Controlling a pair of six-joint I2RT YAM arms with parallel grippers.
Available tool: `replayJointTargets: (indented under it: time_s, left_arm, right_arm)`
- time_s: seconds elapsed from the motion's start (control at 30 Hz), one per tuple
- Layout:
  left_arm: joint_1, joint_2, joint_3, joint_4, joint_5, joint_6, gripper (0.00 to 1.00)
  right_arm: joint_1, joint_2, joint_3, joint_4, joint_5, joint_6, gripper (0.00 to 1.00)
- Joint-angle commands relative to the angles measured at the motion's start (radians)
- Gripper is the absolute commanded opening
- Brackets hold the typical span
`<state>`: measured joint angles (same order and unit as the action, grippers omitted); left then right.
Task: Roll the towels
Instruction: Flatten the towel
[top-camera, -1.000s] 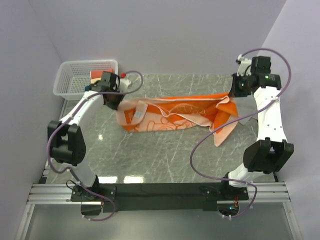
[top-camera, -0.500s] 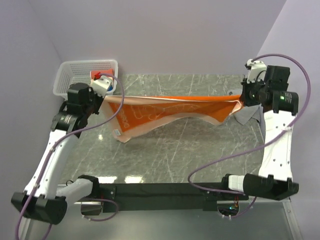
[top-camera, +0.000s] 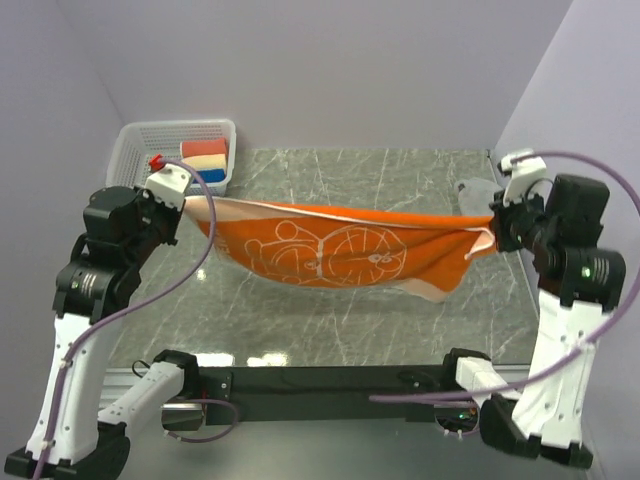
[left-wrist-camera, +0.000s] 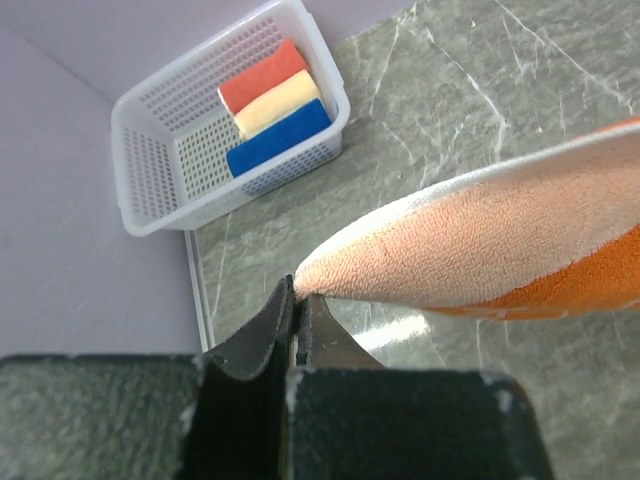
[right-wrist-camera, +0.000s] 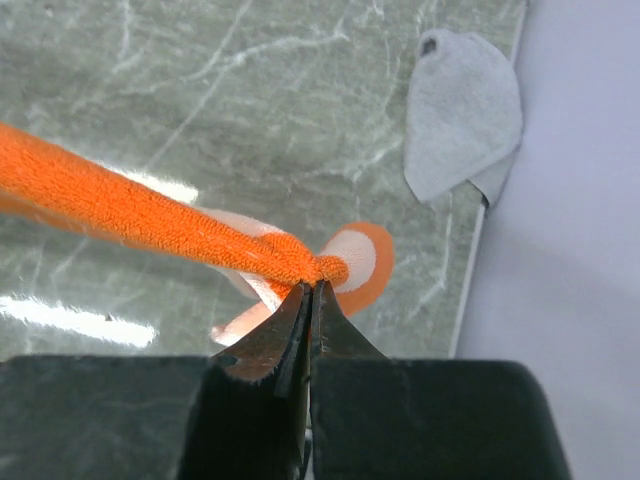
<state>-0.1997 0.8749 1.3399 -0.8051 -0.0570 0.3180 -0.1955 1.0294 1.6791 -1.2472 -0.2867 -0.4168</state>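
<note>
The long orange towel (top-camera: 340, 250) with cartoon drawings hangs stretched in the air between my two arms, sagging in the middle above the table. My left gripper (top-camera: 188, 203) is shut on its left corner, seen as pale terry cloth (left-wrist-camera: 470, 245) at my fingertips in the left wrist view. My right gripper (top-camera: 492, 228) is shut on its bunched right corner (right-wrist-camera: 300, 262). The grey towel (top-camera: 473, 192) lies crumpled at the table's far right edge, also in the right wrist view (right-wrist-camera: 462, 115), apart from both grippers.
A white basket (top-camera: 140, 150) stands at the back left corner with red, cream and blue rolls (left-wrist-camera: 275, 105) in it. The marble table (top-camera: 330, 310) meets a wall on the right, just past the grey towel.
Both arms have lifted and drawn apart, pulling the orange towel off the table and taut. It went from a crumpled heap to a hanging spread sheet. The grey towel stayed on the table.
</note>
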Motion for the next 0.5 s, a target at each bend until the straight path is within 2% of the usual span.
replayJointTargets:
  time_s: [0.0, 0.1, 0.2, 0.3, 0.37, 0.47]
  left_arm:
    - [0.006, -0.011, 0.034, -0.104, -0.013, -0.014, 0.00]
    - [0.006, 0.006, 0.036, -0.128, -0.033, -0.007, 0.00]
    - [0.006, 0.059, 0.004, -0.118, -0.053, -0.002, 0.00]
    - [0.006, 0.143, -0.056, -0.045, -0.075, -0.007, 0.00]
    - [0.008, 0.220, -0.105, 0.072, -0.090, 0.001, 0.00]
    - [0.006, 0.370, -0.125, 0.209, -0.106, 0.009, 0.00]
  right_arm:
    - [-0.007, -0.063, -0.048, -0.057, 0.075, -0.080, 0.00]
    - [-0.005, -0.055, -0.093, -0.038, 0.103, -0.088, 0.00]
    - [0.004, 0.020, -0.119, 0.008, 0.077, -0.044, 0.00]
    - [0.043, 0.139, -0.156, 0.099, 0.098, 0.005, 0.00]
    - [0.060, 0.234, -0.171, 0.221, 0.142, 0.030, 0.00]
    - [0.074, 0.421, -0.083, 0.290, 0.147, 0.096, 0.00]
